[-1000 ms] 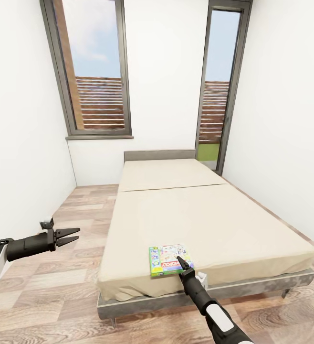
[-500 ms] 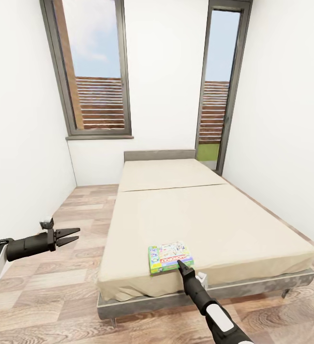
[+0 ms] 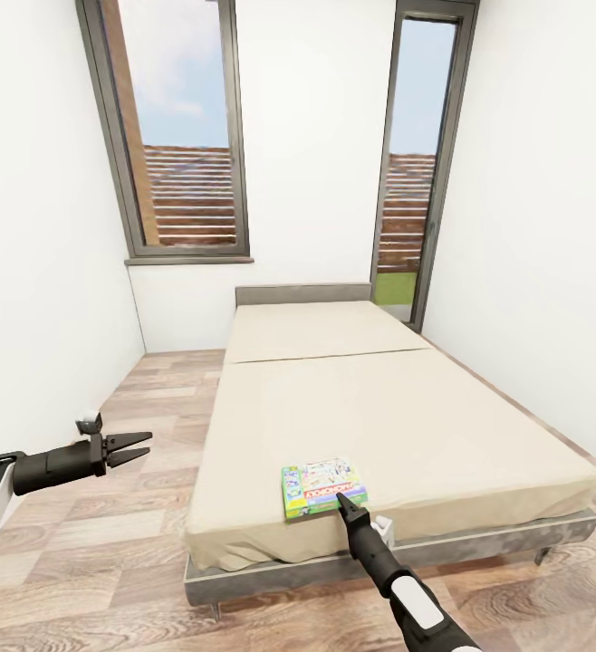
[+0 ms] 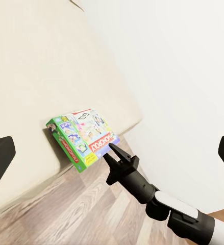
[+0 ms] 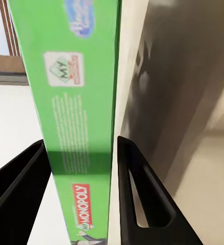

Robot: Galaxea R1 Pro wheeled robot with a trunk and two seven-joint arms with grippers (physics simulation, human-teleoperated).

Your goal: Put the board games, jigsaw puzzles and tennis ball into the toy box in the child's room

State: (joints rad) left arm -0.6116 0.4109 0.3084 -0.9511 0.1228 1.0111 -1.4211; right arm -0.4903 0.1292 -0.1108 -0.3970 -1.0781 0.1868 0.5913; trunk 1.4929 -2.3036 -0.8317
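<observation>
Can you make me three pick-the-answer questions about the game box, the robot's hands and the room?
1. Where is the board game?
A. near the foot edge of the bed
B. on the floor
C. on the windowsill

2. What colour is the box's thin side?
A. red
B. green
C. black

3. What is the right end effector doing?
A. hanging far above the bed
B. fingers on either side of the box's edge
C. resting on the floor

Answers:
1 A, the head view shows it lying on the mattress by the near edge.
2 B, the right wrist view shows a green side.
3 B, a black finger shows on each side of the box.
</observation>
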